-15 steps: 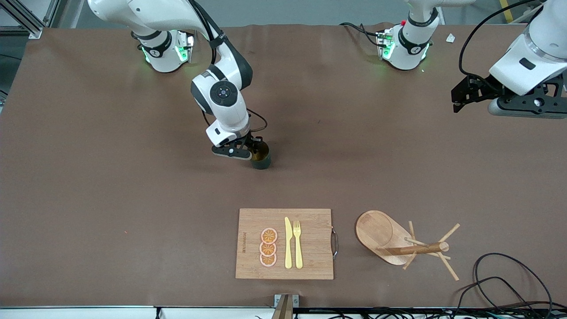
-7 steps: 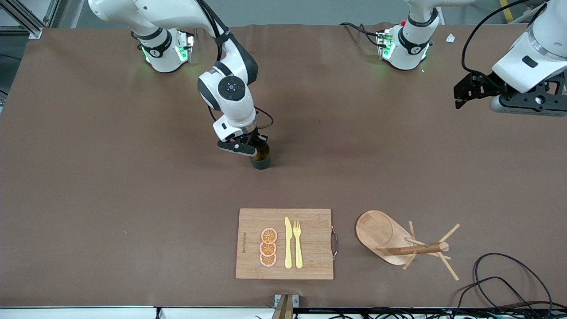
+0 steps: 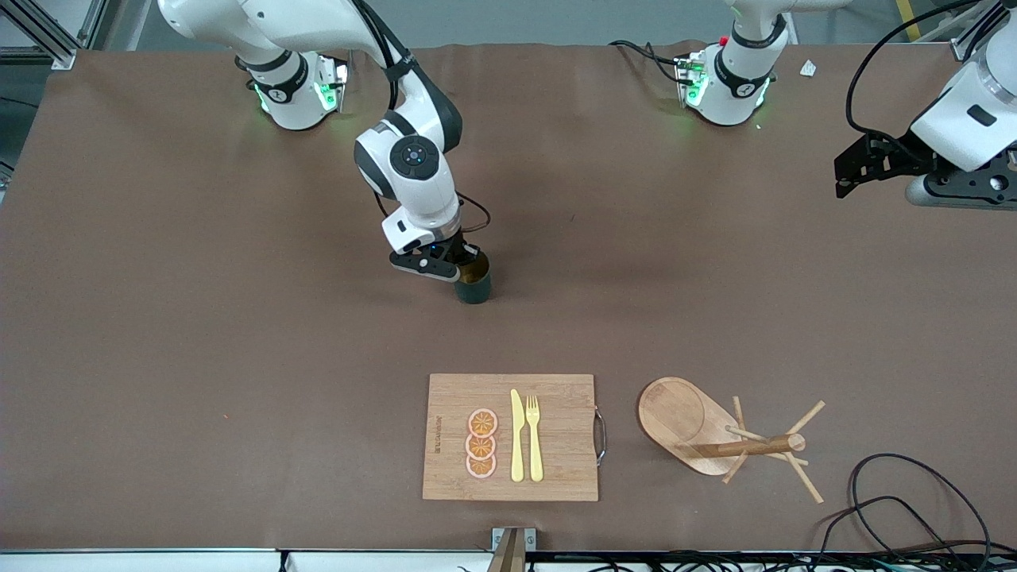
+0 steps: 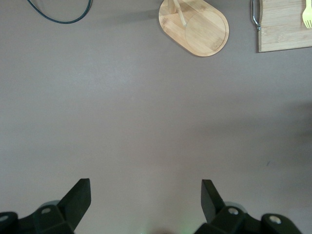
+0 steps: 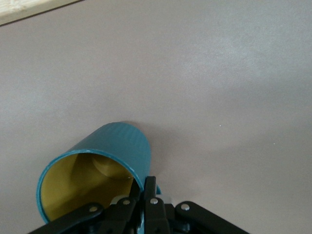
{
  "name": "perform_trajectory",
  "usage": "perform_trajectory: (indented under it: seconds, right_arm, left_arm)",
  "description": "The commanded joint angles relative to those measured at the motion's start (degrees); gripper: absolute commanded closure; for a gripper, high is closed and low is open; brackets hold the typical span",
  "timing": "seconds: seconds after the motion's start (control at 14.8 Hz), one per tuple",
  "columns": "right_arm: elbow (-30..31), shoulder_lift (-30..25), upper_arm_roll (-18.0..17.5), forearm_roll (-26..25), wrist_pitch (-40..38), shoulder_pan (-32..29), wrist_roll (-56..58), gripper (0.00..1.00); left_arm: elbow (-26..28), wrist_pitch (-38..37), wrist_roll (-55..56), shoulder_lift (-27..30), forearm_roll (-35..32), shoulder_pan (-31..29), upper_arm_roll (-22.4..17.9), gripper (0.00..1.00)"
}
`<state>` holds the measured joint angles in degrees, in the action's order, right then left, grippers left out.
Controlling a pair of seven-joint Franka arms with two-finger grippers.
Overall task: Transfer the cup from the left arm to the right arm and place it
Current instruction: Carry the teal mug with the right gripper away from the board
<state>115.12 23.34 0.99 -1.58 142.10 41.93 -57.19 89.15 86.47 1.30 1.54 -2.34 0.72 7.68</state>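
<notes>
The cup (image 3: 474, 287) is a dark teal mug with a yellowish inside (image 5: 78, 183). It is upright near the middle of the brown table, farther from the front camera than the cutting board. My right gripper (image 3: 465, 268) is shut on its rim. In the right wrist view one finger (image 5: 150, 187) is outside the teal wall (image 5: 119, 144) and the other inside. The handle is hidden. My left gripper (image 3: 844, 171) hangs open and holds nothing, high over the left arm's end of the table. Its two fingertips (image 4: 80, 192) stand wide apart over bare mat.
A wooden cutting board (image 3: 564, 433) with orange slices, a yellow knife and a fork lies near the front edge. Beside it, toward the left arm's end, lies a tipped wooden peg rack (image 3: 719, 433) with an oval base (image 4: 195, 27). Black cables (image 3: 898, 492) curl at the front corner.
My right gripper has closed on the cup's rim, and the cup has shifted slightly toward the left arm's end. The left arm has drawn back toward its end of the table, still open.
</notes>
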Motion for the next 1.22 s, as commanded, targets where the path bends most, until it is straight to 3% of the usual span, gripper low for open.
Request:
perform_trajectory:
  seconds: [0.0,0.27,0.61,0.88,1.15]
  right_arm:
    - [-0.4,-1.8,0.6,-1.0,-5.0,-1.1,6.9,1.0]
    - [-0.4,-5.2,0.6,-1.0,-13.4,-5.4,22.4,1.0]
    - [0.3,-6.8,0.5,-0.8,-14.6,-13.6,52.9,1.0]
    - [6.2,-11.4,0.6,-0.9,-16.6,-18.4,74.4,1.0]
    - [12.9,-19.3,0.6,-1.0,-17.8,-22.4,81.8,1.0]
  left_arm:
    - [0.9,0.0,-1.0,1.2,1.1,-0.3,0.0,0.0]
    - [0.9,0.0,-1.0,1.4,1.0,-0.3,0.4,0.0]
    - [0.8,0.0,-0.9,1.4,0.8,0.1,0.7,0.0]
    - [0.1,0.0,-0.9,1.2,0.8,0.1,0.6,0.0]
    - [0.0,0.0,-0.9,1.1,0.7,0.1,0.6,0.0]
